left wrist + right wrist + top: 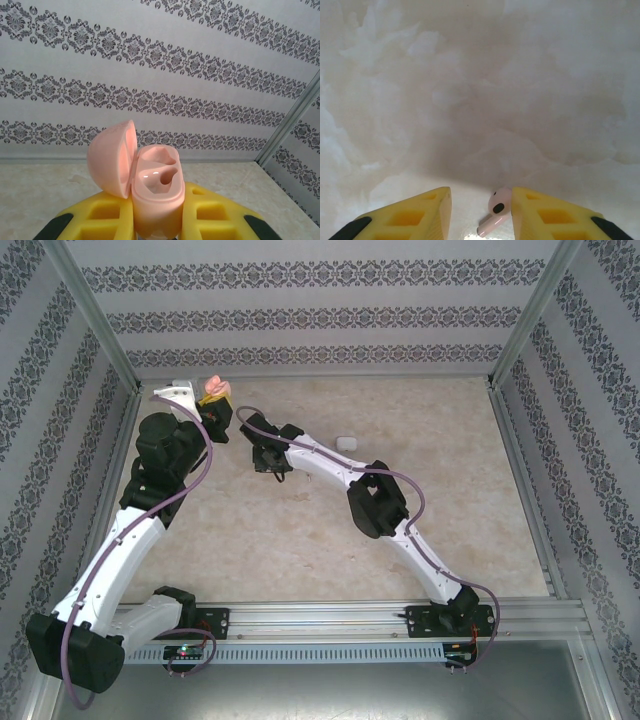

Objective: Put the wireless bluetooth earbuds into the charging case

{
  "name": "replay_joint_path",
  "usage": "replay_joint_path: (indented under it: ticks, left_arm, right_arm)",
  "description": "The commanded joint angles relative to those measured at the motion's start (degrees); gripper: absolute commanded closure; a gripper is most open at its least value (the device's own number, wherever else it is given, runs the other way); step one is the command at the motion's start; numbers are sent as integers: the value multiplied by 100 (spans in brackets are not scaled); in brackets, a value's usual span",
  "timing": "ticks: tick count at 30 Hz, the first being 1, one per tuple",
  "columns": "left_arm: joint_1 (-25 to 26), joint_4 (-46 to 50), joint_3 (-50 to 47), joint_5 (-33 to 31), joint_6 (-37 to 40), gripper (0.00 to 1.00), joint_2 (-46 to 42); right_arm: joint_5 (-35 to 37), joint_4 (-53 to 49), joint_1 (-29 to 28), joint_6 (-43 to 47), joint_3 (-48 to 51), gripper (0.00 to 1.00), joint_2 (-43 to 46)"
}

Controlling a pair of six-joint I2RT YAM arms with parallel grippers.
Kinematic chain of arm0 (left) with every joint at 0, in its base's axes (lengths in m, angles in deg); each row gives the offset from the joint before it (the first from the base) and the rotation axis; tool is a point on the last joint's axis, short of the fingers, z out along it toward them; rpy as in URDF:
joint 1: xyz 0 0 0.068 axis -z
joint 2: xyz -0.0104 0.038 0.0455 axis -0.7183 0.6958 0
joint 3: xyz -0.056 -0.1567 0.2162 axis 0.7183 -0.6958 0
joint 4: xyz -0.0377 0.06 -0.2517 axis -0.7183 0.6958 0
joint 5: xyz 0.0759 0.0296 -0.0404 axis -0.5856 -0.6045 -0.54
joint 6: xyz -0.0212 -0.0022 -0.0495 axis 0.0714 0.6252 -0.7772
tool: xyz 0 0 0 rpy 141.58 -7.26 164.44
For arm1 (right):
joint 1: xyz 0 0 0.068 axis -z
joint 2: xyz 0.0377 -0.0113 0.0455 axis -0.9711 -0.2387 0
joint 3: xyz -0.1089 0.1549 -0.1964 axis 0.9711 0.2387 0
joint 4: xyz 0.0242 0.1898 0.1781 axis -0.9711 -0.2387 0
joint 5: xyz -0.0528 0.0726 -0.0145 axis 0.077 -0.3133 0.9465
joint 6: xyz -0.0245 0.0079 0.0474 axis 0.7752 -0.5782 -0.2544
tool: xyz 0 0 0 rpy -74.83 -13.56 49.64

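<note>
My left gripper (156,196) is shut on a pale pink charging case (156,210), held upright between the yellow fingers (102,215). Its lid (112,157) is swung open to the left, and both sockets look empty. From above, the case (215,390) is at the back left, near the wall. My right gripper (480,200) points down at the table and is open around a pale pink earbud (499,206). The earbud lies on the table against the right finger (540,215), with a gap to the left finger (420,215). In the top view, the right gripper (268,464) is right of the case.
A small white case (347,441) lies on the marbled table (420,500) behind the right arm. Patterned walls and metal posts (95,315) enclose the table on three sides. The left arm (160,455) stands close to the left wall.
</note>
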Motion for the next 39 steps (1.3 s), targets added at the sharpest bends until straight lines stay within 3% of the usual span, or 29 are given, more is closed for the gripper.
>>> replay_joint_path:
  ticks: [1, 12, 25, 30, 39]
  left_arm:
    - [-80, -324, -31, -69, -45, 100, -141]
    - [-80, -343, -80, -69, -30, 100, -136]
    - [-80, -353, -63, -13, -54, 100, -77]
    - [-73, -291, -44, 44, -44, 100, -70]
    - [-76, -25, -23, 247, 99, 100, -235]
  right_arm:
    - [233, -261, -66, -68, -218, 63, -179]
    - [295, -306, -57, -37, -262, 67, -368]
    - [293, -316, -101, 328, -77, 88, -220]
    - [410, -116, -118, 915, 633, 90, 424]
    - [240, 696, -178, 2052, 3276, 92, 2296]
